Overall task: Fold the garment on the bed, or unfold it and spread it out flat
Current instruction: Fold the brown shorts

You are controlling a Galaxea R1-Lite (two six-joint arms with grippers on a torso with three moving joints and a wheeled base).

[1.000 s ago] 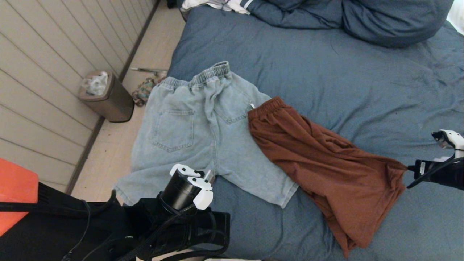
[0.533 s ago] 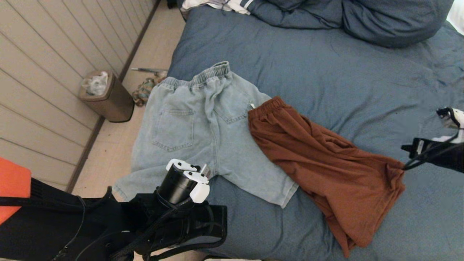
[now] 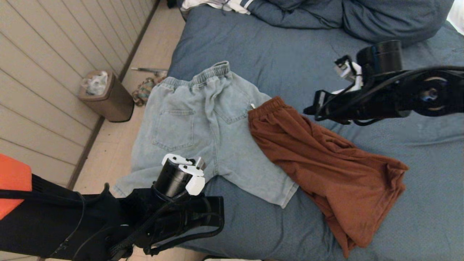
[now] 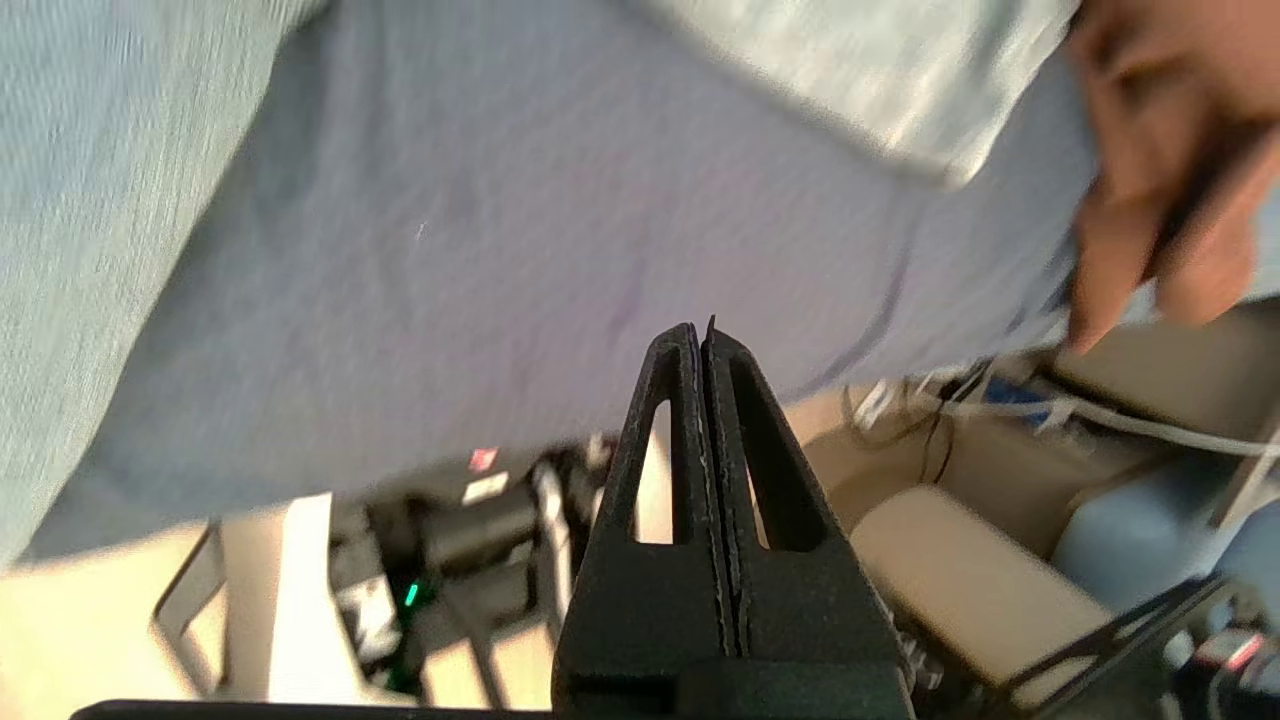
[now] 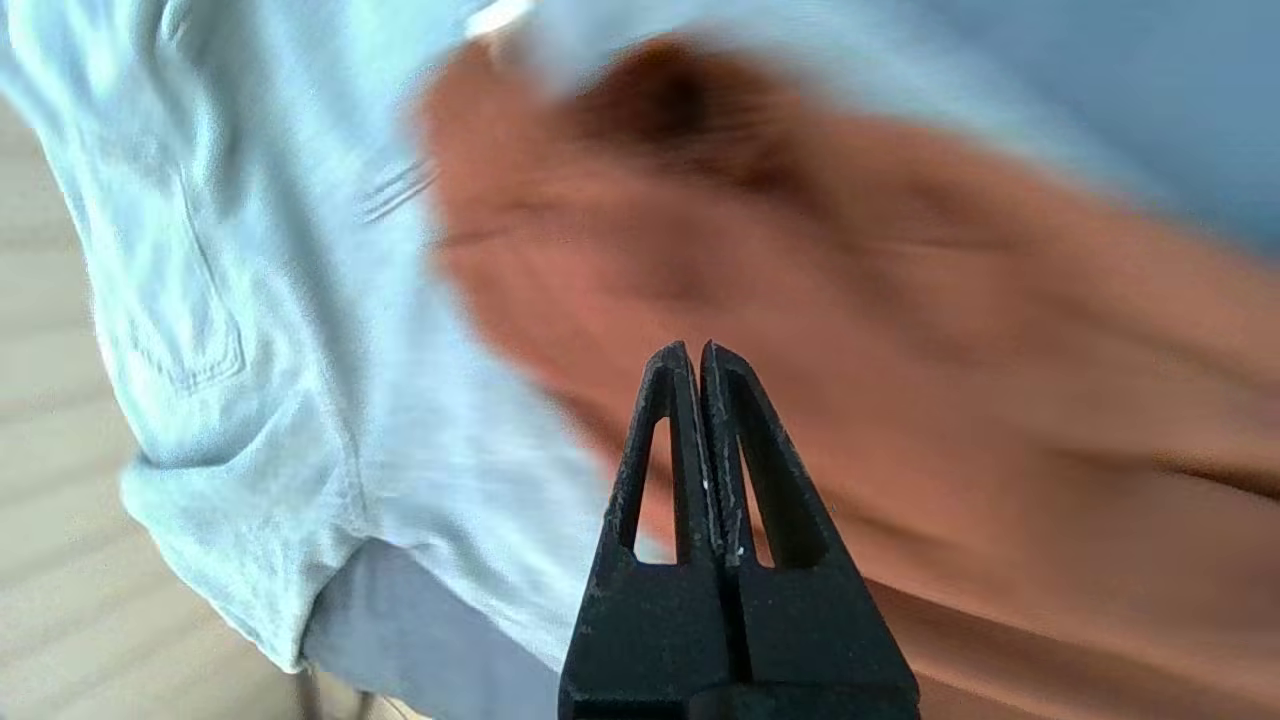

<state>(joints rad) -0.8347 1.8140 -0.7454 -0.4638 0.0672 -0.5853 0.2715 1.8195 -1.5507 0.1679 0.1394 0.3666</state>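
Observation:
Light-blue denim shorts (image 3: 203, 134) lie flat on the bed (image 3: 290, 54), one leg hanging over its left edge. Rust-brown shorts (image 3: 326, 163) lie rumpled beside them, waistband touching the denim. My right gripper (image 3: 310, 110) hovers above the bed just right of the brown waistband, shut and empty; in its wrist view the right gripper (image 5: 697, 350) hangs over the brown shorts (image 5: 900, 300) with the denim shorts (image 5: 250, 300) beside it. My left gripper (image 4: 703, 335) is shut and empty above the bed close to its near edge, by the denim leg (image 4: 100, 200).
Blue pillows (image 3: 362, 18) and a white striped cloth (image 3: 217, 4) lie at the bed's head. A brown waste bin (image 3: 108, 98) and a small heap (image 3: 145, 88) sit on the floor by the panelled wall. An orange object (image 3: 12, 181) is at the left edge.
My right arm has swung from the brown shorts' right hem up and left to above the bed near the waistband. The left arm has drifted slightly left. The garments have not moved.

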